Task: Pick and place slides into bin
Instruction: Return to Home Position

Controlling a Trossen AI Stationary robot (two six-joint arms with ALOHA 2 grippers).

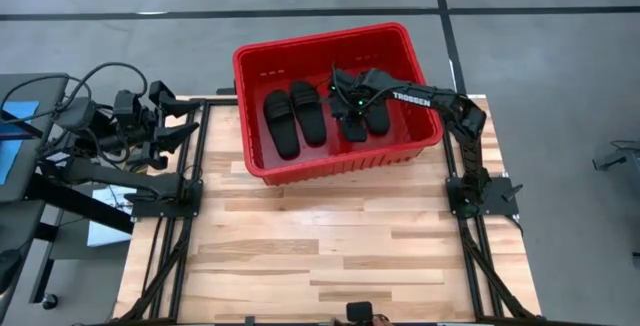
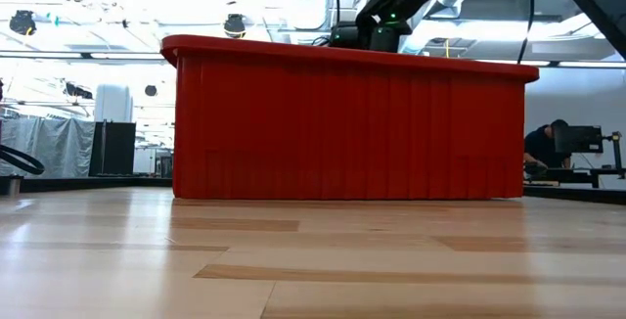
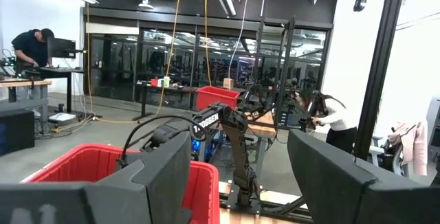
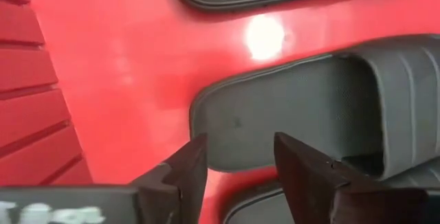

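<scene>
The red bin (image 1: 262,69) stands on the far middle of the wooden table. Two black slides (image 1: 293,118) lie side by side on its floor at the left, and two more (image 1: 366,121) lie at the right under my right arm. My right gripper (image 1: 340,91) reaches down into the bin and is open. In the right wrist view its fingers (image 4: 185,176) stand over the heel end of one slide (image 4: 289,114), which lies flat on the red floor; I see no touch. My left gripper (image 1: 188,122) is open and empty at the table's left edge.
Bare wood (image 1: 330,236) lies between the bin and the near edge. In the low view the bin's near wall (image 2: 342,123) hides its contents; my right arm's wrist (image 2: 377,30) and forearm show above the rim. People work at benches in the room beyond (image 3: 330,117).
</scene>
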